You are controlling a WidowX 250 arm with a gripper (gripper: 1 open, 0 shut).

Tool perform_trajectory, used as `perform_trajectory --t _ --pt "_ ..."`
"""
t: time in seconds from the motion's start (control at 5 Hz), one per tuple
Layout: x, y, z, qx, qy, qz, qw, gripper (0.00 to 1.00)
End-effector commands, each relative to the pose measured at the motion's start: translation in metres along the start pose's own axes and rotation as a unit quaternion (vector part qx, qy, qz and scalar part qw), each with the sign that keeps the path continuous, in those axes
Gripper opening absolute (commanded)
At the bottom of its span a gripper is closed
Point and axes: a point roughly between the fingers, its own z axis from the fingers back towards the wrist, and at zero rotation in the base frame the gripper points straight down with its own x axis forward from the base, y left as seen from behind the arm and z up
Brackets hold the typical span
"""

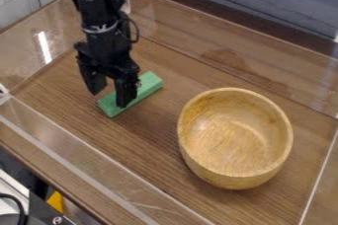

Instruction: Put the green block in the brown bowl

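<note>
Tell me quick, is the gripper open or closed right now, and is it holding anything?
Gripper: open, fingers spread over the near-left end of the green block, which lies flat on the table; holding nothing.

— How many blocks do you count?
— One green block (pixel 136 92), directly under the gripper (pixel 110 91).
— And bowls?
— One brown bowl (pixel 235 136), off to the right of the gripper and a little nearer the camera.
— How many grippers?
— One, with two fingers (pixel 126 93).
— Anything else?
— One bench (pixel 79 150) below it.
</note>
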Motion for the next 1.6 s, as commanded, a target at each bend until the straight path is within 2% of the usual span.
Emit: perform_trajectory --t 0.0,0.2,0.4,0.6,0.8,1.0,1.2,1.4 --pt "0.007 0.001 -0.001 0.009 -0.011 -0.001 0.9999 1.0" --pt "0.01 -0.002 -0.003 0.008 -0.009 -0.006 0.9999 0.0" --pt "0.003 -0.002 0.005 0.007 -0.004 0.029 0.9996 0.0" --pt "0.009 -0.003 0.025 0.001 0.0 0.009 1.0 0.0" --pt "0.02 -0.032 0.074 -0.024 -0.015 -0.023 0.9993 0.0" --pt "0.024 -0.083 0.1 -0.043 -0.012 -0.036 0.9983 0.0" --pt "0.016 -0.122 0.105 -0.05 0.003 -0.06 0.9969 0.0" --pt "0.001 -0.154 0.091 -0.05 0.024 -0.119 0.9913 0.0"
